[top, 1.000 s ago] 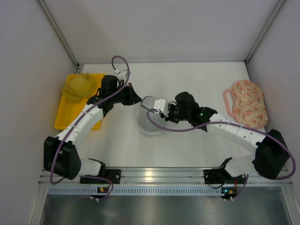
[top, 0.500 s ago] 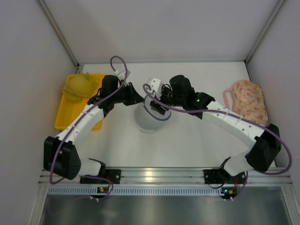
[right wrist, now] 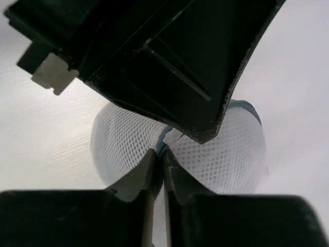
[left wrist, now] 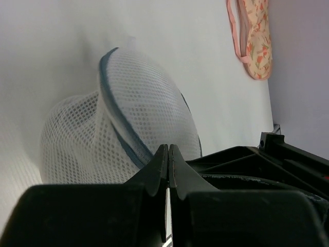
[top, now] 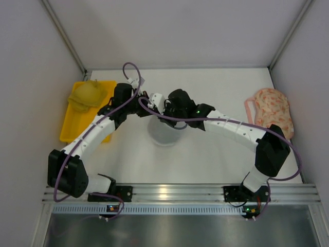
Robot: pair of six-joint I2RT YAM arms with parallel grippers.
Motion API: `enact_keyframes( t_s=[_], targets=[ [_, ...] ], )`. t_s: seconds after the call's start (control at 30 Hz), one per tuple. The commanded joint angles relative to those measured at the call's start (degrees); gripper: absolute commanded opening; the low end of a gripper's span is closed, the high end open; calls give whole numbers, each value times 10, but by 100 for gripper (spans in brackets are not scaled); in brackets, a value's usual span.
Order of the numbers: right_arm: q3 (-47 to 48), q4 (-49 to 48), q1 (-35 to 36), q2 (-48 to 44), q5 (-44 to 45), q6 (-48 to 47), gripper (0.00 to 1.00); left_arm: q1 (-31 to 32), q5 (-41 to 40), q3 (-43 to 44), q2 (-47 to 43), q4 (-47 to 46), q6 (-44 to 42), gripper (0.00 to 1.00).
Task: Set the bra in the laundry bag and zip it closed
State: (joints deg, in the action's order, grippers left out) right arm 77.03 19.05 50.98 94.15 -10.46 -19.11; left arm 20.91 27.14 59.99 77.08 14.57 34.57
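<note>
My left gripper [left wrist: 168,148] and right gripper [right wrist: 158,153] are both pinched shut, seemingly on the dark zipper rim [left wrist: 104,85] of the see-through white mesh laundry bag [top: 163,135] at the overhead frame's centre. The rim runs up-left from my left tips. Both arms bow inward. The pink floral bra is in view, on the table at the right.

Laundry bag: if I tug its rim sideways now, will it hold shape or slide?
Likely floppy: the laundry bag is thin open mesh, creased beside its zipper rim. Probably very light, so it may drag across the table rather than resist. Expect buckling where the left hand pinches it.
</note>
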Motion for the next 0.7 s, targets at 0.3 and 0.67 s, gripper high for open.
enact_keyframes(
  t_s=[0.3, 0.67],
  targets=[
    [-82, -37, -3, -99, 14, -63, 0, -5, -34, 11, -24, -34, -17, 0],
    [-224, -55, -49, -199, 9, -124, 0, -46, -66, 25, -33, -35, -115, 0]
  ],
)
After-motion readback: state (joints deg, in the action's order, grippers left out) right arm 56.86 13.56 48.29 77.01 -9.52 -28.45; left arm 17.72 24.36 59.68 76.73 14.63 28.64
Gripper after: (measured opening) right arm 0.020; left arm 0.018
